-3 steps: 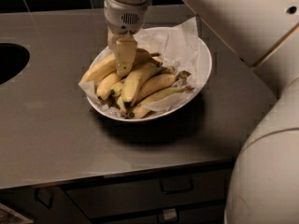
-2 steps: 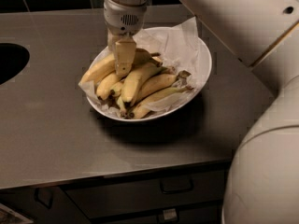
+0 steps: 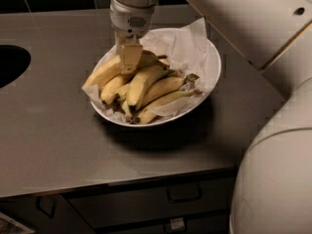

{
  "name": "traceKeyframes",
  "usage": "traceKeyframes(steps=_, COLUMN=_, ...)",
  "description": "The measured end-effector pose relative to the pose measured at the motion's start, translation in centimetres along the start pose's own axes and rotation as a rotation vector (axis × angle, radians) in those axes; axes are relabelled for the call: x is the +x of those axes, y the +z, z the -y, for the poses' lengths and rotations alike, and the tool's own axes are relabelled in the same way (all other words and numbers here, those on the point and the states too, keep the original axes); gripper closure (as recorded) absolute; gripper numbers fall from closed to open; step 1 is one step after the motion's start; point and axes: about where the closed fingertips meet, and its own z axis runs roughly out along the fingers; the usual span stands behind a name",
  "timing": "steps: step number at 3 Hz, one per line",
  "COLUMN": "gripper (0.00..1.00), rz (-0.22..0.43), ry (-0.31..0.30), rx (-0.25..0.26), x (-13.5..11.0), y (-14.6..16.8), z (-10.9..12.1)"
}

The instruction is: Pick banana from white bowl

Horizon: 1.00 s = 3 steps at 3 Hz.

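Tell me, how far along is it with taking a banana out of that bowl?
Done: the reach; the claw is down in the white bowl, on the pile. In hand: it sits against the biggest banana, though a grip cannot be confirmed. Left: the lift; that banana lies among the other bananas.

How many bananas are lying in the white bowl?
7 visible, all in the white bowl: the banana at the left rim under the pincer; other bananas: one behind it, five fanned toward the front. More may hide beneath.
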Motion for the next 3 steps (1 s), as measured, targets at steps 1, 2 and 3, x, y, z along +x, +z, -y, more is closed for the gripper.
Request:
traceKeyframes(steps=1, gripper=0.99, rz=0.000, ry=0.000, rx=0.000, x=0.0, y=0.0, z=0.0)
traceKeyframes(steps=2, gripper=1.00, rz=0.011, ry=-0.010, rx=0.074, x=-0.3, y=-1.3, z=-0.2)
traceKeyframes(steps=3, gripper=1.00, rz=0.061, ry=-0.033, rx=0.192, x=-0.1, y=-3.8, z=-2.0)
